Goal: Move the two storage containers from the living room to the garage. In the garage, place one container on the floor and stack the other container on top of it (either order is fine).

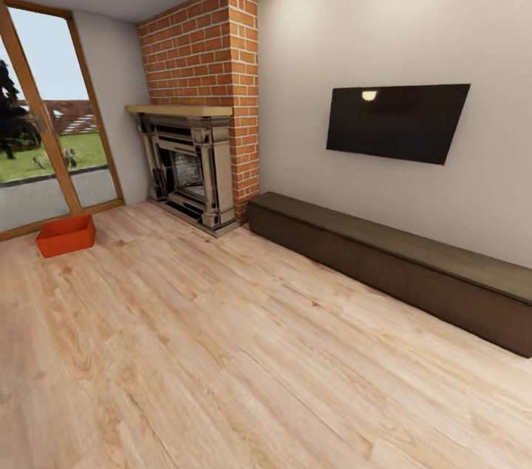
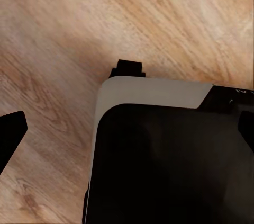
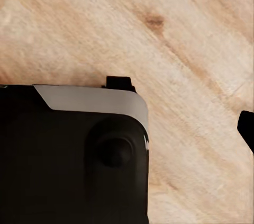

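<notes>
One of the storage containers (image 1: 65, 235), an orange-red open-top bin, sits on the light wood floor of the living room at the far left, by the glass door. It is well away from me, and the head view has neither arm in it. In the left wrist view my left gripper (image 2: 128, 131) hangs over my own black and grey base (image 2: 159, 160). Its two dark fingertips (image 2: 10, 134) are wide apart with nothing between them. In the right wrist view one dark fingertip (image 3: 246, 126) of my right gripper sits at the picture's edge, over bare planks, holding nothing.
A brick fireplace (image 1: 196, 159) stands ahead at the left. A long dark low cabinet (image 1: 391, 262) runs along the right wall under a wall-mounted TV (image 1: 395, 120). A glass door (image 1: 44, 129) is at the far left. Wood plank floor (image 1: 222, 351) stretches between me and the container.
</notes>
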